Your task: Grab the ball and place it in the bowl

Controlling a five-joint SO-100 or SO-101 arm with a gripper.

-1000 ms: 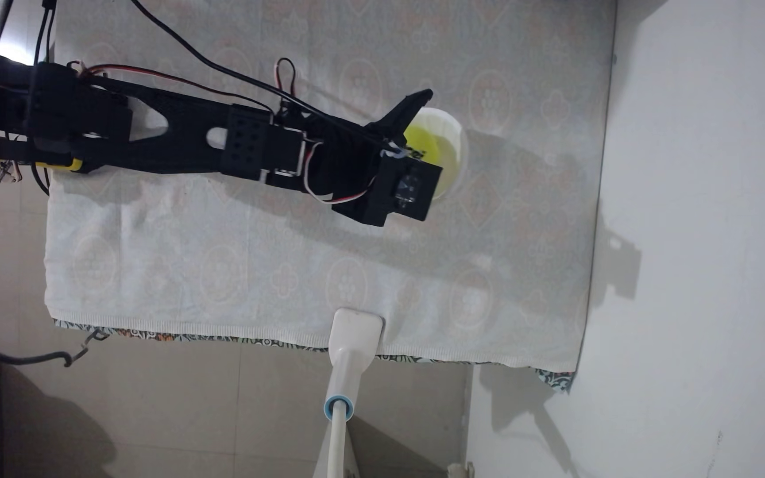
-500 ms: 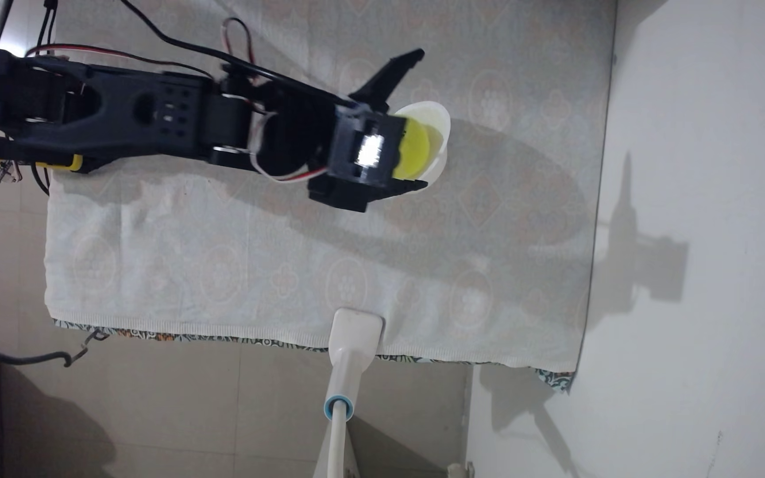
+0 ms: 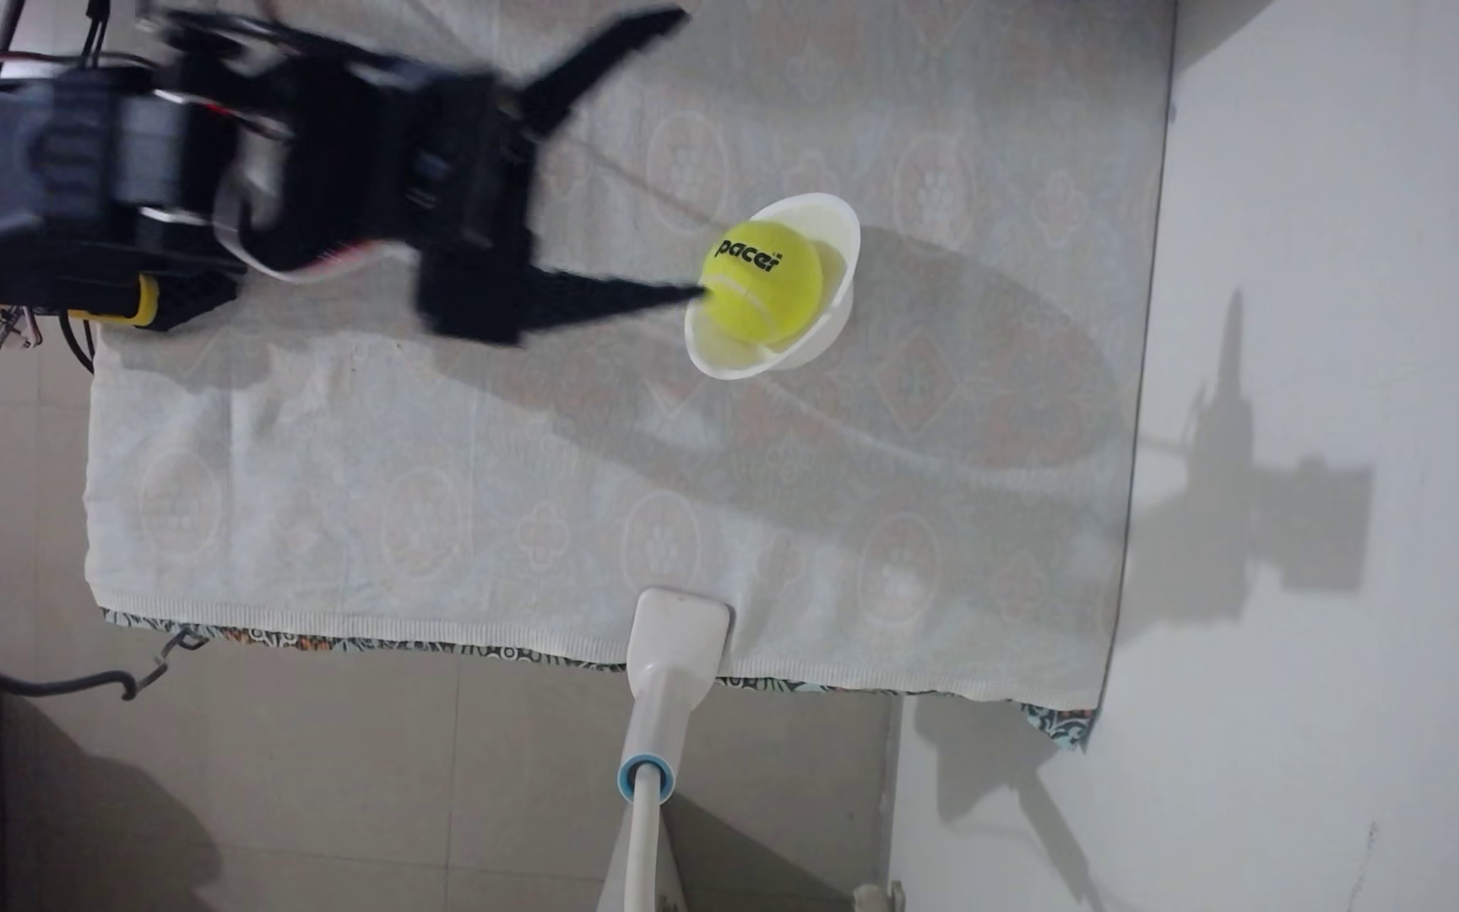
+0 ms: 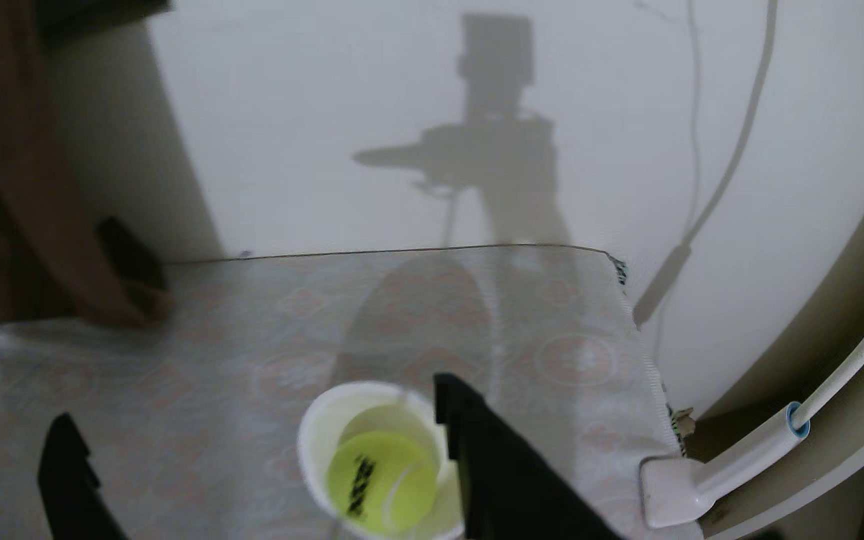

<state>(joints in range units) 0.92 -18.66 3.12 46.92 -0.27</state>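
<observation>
Vs. 0.5 s earlier: gripper (image 3: pixel 691 153) has pulled back left of the bowl (image 3: pixel 840 230), blurred, jaws spread wide, holding nothing. Ball (image 3: pixel 765 281) now uncovered, resting inside bowl on desk cloth (image 3: pixel 533 491); "pacer" lettering faces up, reading left-to-right.

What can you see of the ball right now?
The ball is a fuzzy yellow-green tennis ball with black "pacer" lettering and a pale curved seam, both visible in the fixed view and the wrist view. It sits inside the white bowl, filling much of it and rising above the rim. The gripper is open and not holding it, though in the fixed view one dark fingertip overlaps the ball's edge; contact cannot be told.
</observation>
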